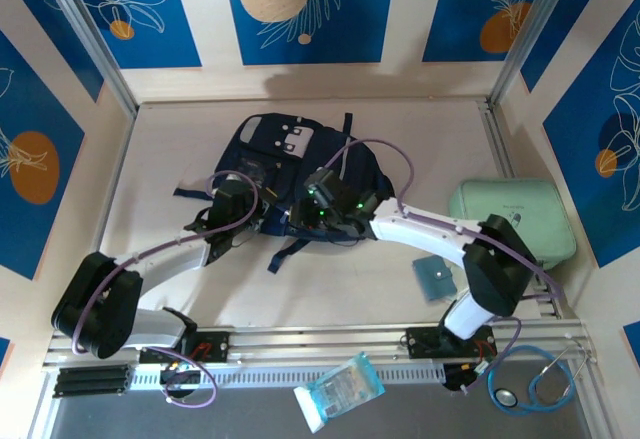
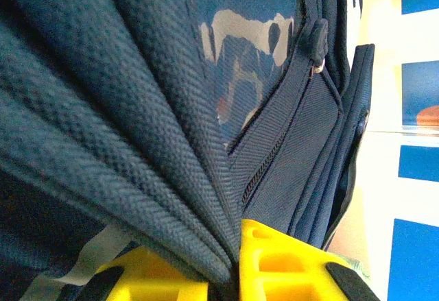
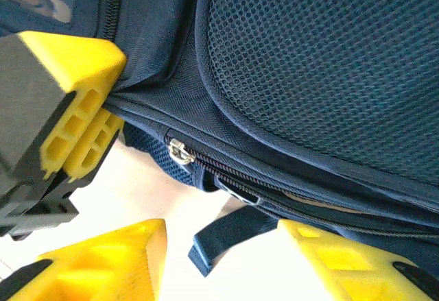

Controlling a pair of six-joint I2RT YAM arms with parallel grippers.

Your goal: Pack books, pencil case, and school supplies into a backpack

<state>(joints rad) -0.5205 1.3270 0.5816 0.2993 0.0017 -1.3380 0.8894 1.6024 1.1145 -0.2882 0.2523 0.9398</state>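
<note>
The backpack (image 1: 275, 149) lies mid-frame on the worktop (image 1: 410, 129). The left gripper (image 2: 230, 277) has its fingers pinching a fold of the navy fabric. The right gripper (image 3: 219, 260) holds its fingers spread below the zipper pull (image 3: 180, 153). The teal pad (image 1: 435, 279) lies at lower right.

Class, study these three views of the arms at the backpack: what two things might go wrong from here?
The left gripper pinches only a thin fold of the backpack; the fabric might slip free. The right gripper stands open astride a loose strap end near the zipper pull; closing, it might grab the strap instead of the pull.
</note>
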